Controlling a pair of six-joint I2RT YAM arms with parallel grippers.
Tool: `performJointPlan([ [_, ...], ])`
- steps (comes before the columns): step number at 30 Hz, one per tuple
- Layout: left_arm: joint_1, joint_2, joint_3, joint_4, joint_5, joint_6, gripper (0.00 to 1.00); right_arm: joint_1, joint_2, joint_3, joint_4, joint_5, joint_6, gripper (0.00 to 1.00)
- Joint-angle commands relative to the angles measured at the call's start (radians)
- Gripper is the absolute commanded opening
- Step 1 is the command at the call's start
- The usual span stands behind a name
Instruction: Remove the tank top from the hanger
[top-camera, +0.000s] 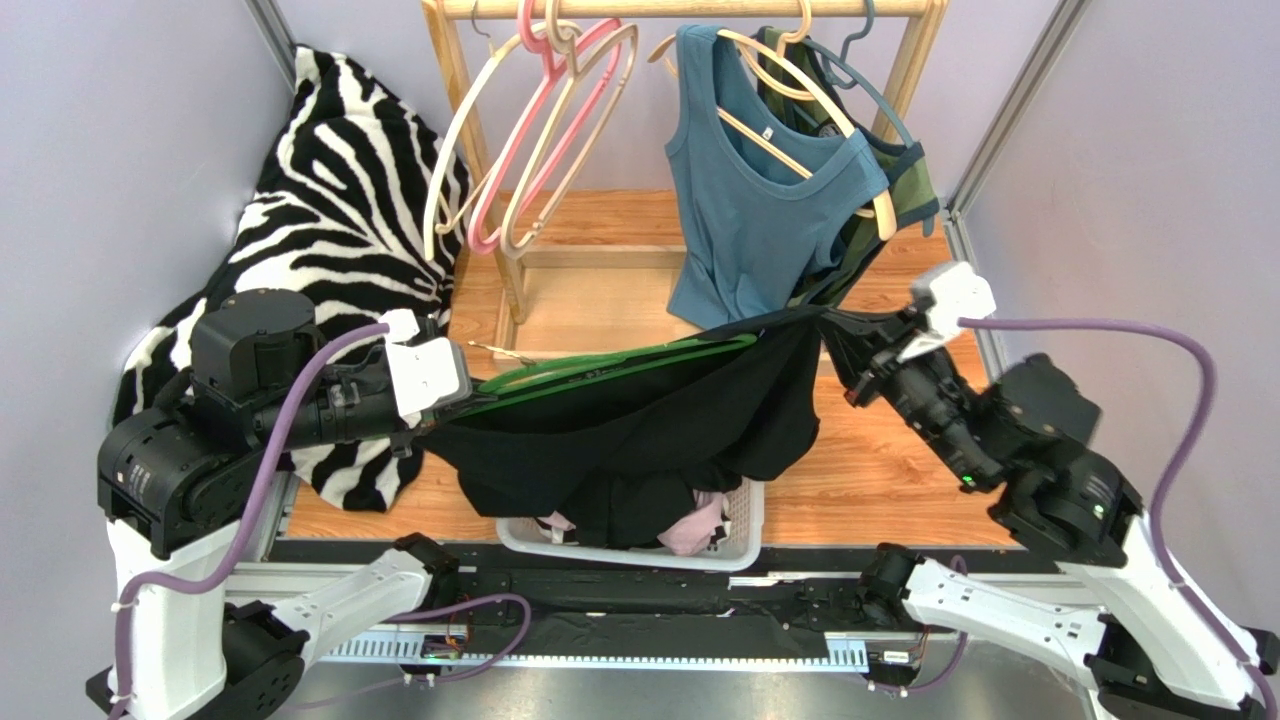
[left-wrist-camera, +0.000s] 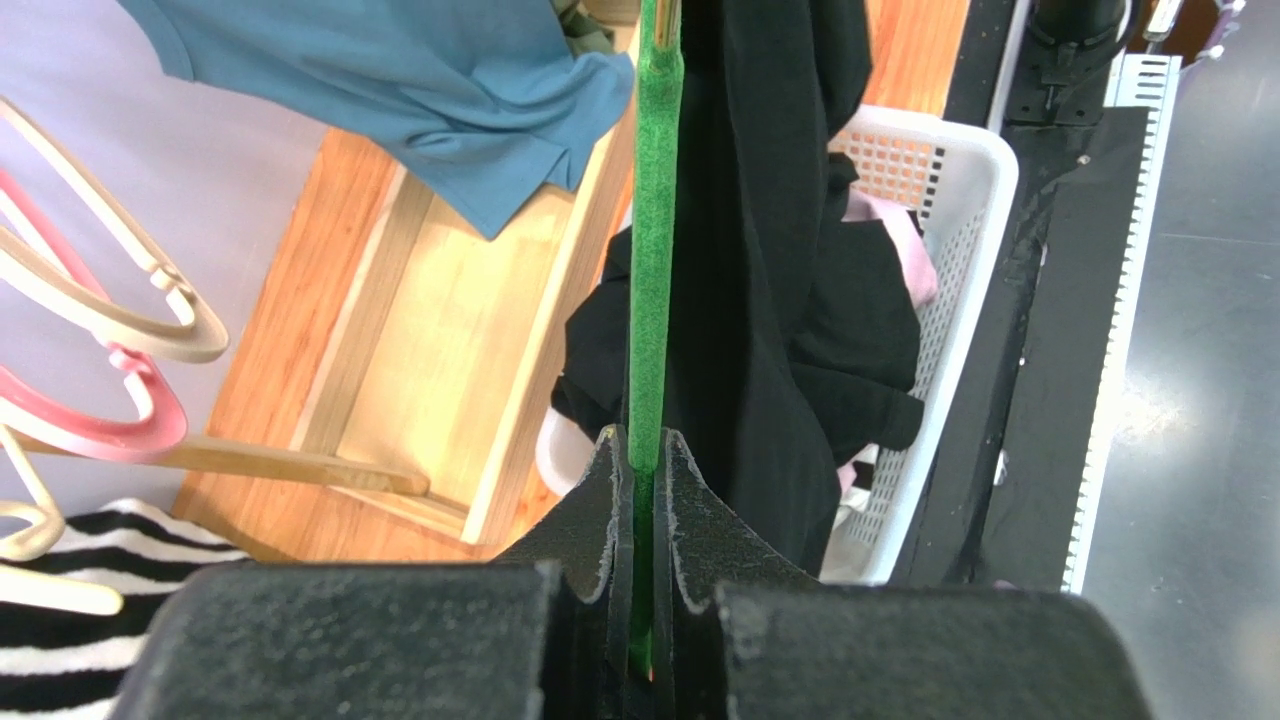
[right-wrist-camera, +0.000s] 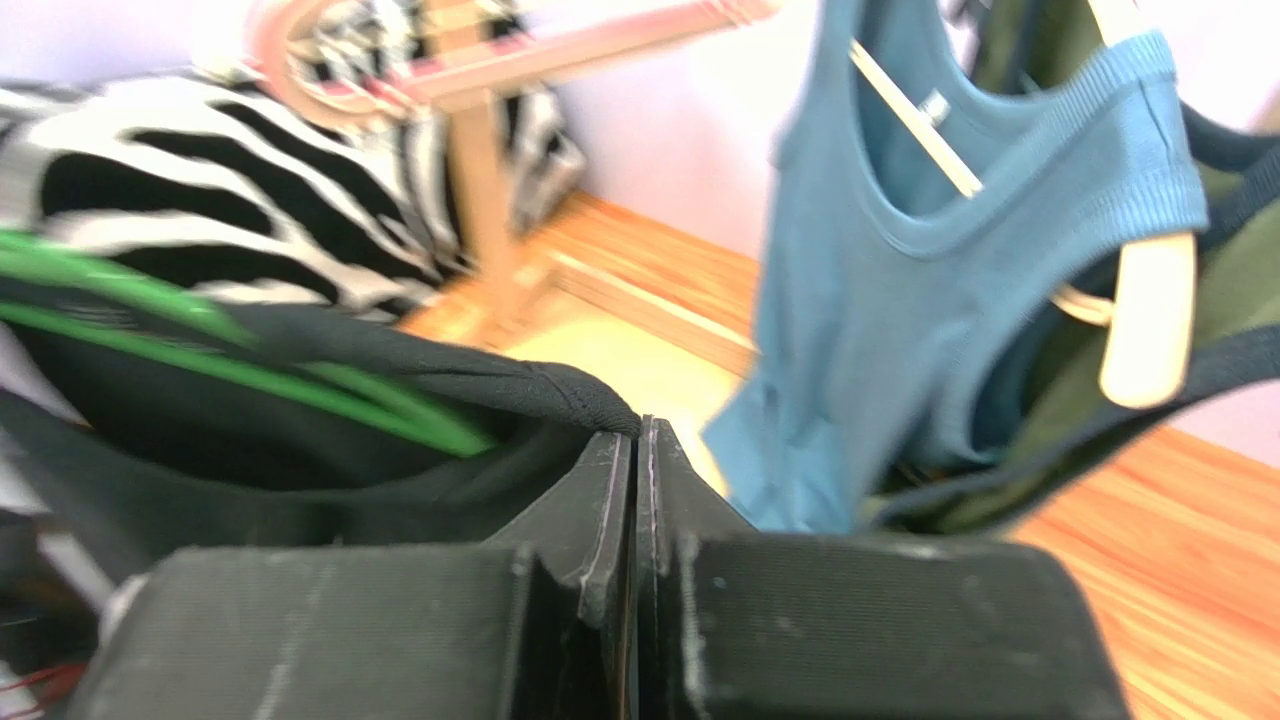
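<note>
At left, the left gripper (top-camera: 478, 390) is clamped tight on a green hanger (top-camera: 631, 360). The black tank top (top-camera: 646, 428) drapes from that hanger, stretched across the middle above a white laundry basket (top-camera: 747, 543) at the wooden floor's near edge. At right, the right gripper (top-camera: 842, 330) is pinched closed on its fabric.

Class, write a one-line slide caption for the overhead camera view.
Left claw clamps the green hanger while right claw pinches the black tank top stretched above a white laundry basket.
</note>
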Motion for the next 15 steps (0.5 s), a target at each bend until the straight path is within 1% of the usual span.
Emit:
performJointPlan([
  [1,0.016,-0.033,0.021,-0.056,0.043,0.030,0.00,0.000,0.072,0.010,0.023,0.146,-0.076,0.00],
  [5,0.020,-0.050,0.034,-0.058,0.034,0.039,0.00,-0.004,0.071,-0.045,0.014,0.095,-0.060,0.00],
  [6,0.020,-0.050,0.038,-0.058,0.031,0.045,0.00,-0.004,0.065,-0.057,0.010,0.051,-0.057,0.00],
  [8,0.020,-0.041,0.053,-0.056,0.017,0.053,0.00,-0.004,0.054,-0.073,-0.024,0.025,-0.050,0.00],
  [10,0.020,-0.021,0.061,-0.056,0.018,0.070,0.00,-0.004,0.046,-0.063,-0.100,-0.056,-0.066,0.00],
  [11,0.020,-0.015,0.061,-0.055,0.021,0.071,0.00,-0.004,0.039,-0.059,-0.122,-0.075,-0.069,0.13],
  [12,0.020,0.006,0.064,-0.056,0.026,0.074,0.00,-0.004,0.027,-0.048,-0.139,-0.107,-0.075,0.30],
  [13,0.020,0.017,0.067,-0.058,0.040,0.076,0.00,-0.004,0.013,-0.042,-0.160,-0.124,-0.079,0.53],
  [14,0.020,0.029,0.068,-0.058,0.044,0.077,0.00,-0.004,-0.024,-0.037,-0.165,-0.141,-0.089,0.81],
  [15,0.020,0.049,0.067,-0.056,0.051,0.081,0.00,-0.004,-0.042,-0.031,-0.168,-0.173,-0.099,0.92],
])
